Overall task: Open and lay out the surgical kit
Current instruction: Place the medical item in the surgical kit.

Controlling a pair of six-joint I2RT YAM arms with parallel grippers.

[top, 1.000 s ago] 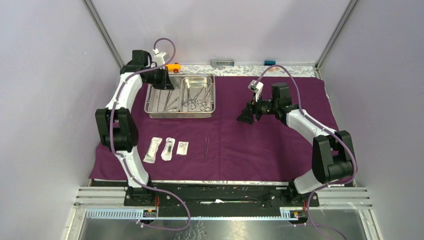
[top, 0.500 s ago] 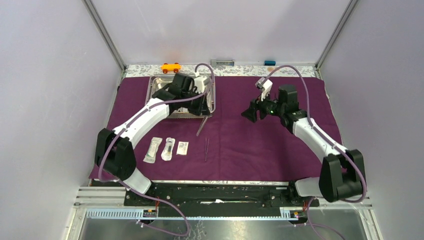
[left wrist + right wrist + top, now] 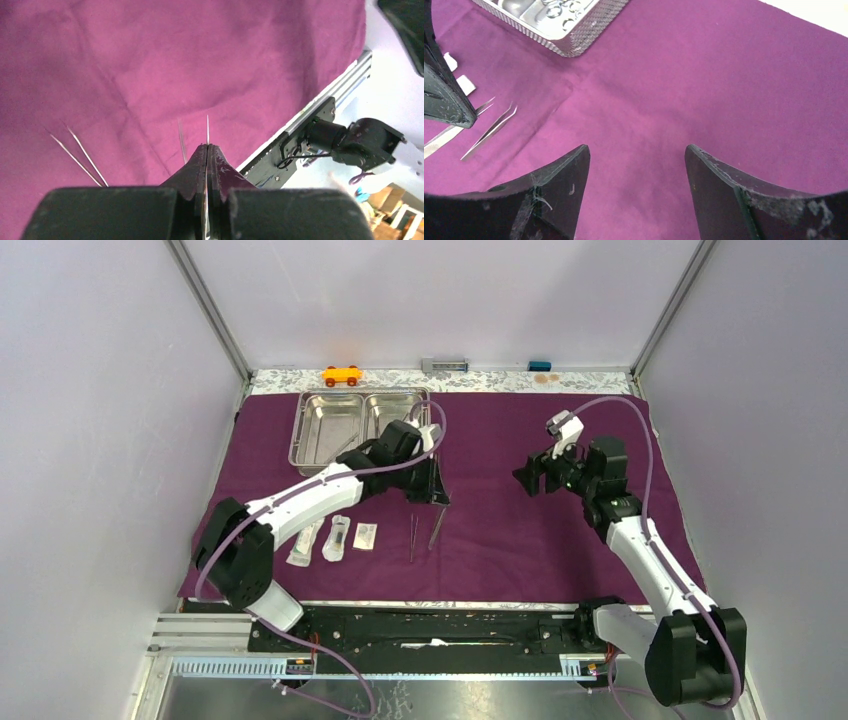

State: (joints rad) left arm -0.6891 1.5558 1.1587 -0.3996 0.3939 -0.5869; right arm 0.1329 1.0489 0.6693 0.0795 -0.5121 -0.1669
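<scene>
- Purple cloth wrap (image 3: pixel 520 540) is spread flat, boxed in by pale lilac walls (image 3: pixel 90 440).
- Steel tray (image 3: pixel 364 415) is set far left; packets (image 3: pixel 335 538) are laid near the front.
- Tweezers (image 3: pixel 436 530) are clamped tight in the left gripper (image 3: pixel 440 502), tips down over the cloth.
- Right gripper (image 3: pixel 533 480) is held wide apart, empty.

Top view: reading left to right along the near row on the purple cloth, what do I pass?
First the long packet → second packet → small packet → tweezers lying flat → thin steel instrument clamped in the left gripper.
</scene>
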